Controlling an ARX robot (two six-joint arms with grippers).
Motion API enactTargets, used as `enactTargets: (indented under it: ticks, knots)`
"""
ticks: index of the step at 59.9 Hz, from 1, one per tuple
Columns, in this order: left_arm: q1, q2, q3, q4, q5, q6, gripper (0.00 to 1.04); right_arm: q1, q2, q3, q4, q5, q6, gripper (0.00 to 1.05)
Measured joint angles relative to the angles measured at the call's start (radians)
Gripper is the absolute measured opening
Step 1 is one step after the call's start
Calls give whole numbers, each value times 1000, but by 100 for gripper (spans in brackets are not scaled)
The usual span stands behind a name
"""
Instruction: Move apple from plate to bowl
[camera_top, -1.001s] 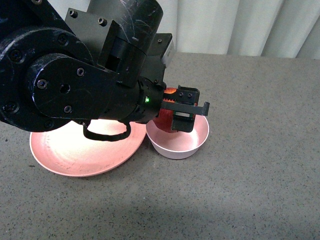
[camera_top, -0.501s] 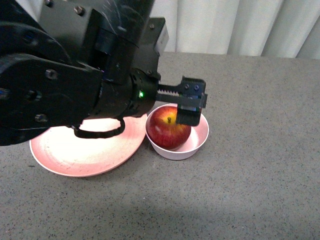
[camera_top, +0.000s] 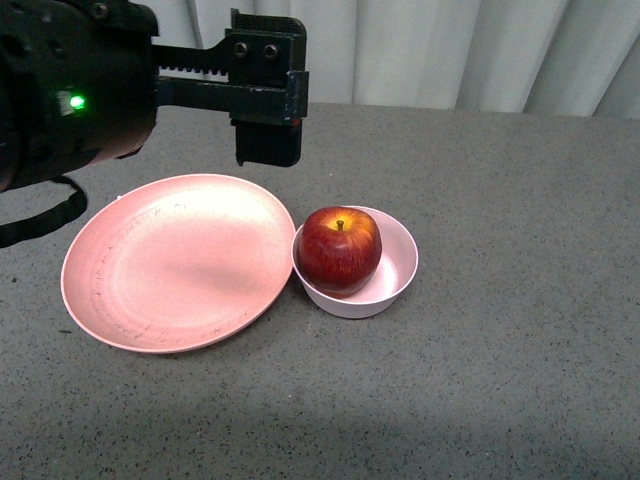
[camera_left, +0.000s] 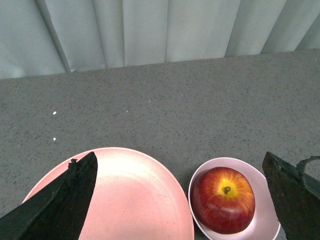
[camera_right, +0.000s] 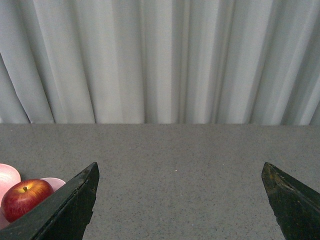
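Note:
The dark red apple (camera_top: 339, 250) sits in the small pale pink bowl (camera_top: 398, 281), stem up. The wide salmon-pink plate (camera_top: 175, 262) lies just left of the bowl and holds nothing. My left gripper (camera_top: 268, 140) is open and empty, raised above the plate's far edge, up and left of the bowl. In the left wrist view the apple (camera_left: 223, 200) sits in the bowl (camera_left: 265, 220) beside the plate (camera_left: 135, 205), between my spread fingers (camera_left: 60, 200). My right gripper (camera_right: 180, 200) is open and empty; its view shows the apple (camera_right: 25, 197) at the edge.
A grey speckled tabletop (camera_top: 500, 380) carries both dishes. A pale pleated curtain (camera_top: 450, 50) hangs behind the table's far edge. My left arm's dark body (camera_top: 60, 90) fills the upper left of the front view.
My left gripper let go of the apple in the bowl, then rose and drew back left, away from the bowl. The apple stays in the bowl.

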Motion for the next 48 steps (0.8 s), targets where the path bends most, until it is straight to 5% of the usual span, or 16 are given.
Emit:
enactTargets:
  ticks: [13,17,23,44,48]
  knots:
    - [0,-64,-60,33,-70,22,96,0,0,0,0,0,0,95]
    - [9,-27,-136,270,-196,47,83,0,0,0,0,-1,0,95]
    - [65,-72,-248,426,-189,58,66,0,0,0,0,3,0,95]
    - [228,-374,-442,336,-34,68,6,0,0,0,0,0,0,95]
    - [250,-430,-464,303,-8,71,4,0,0,0,0,0,0,95]
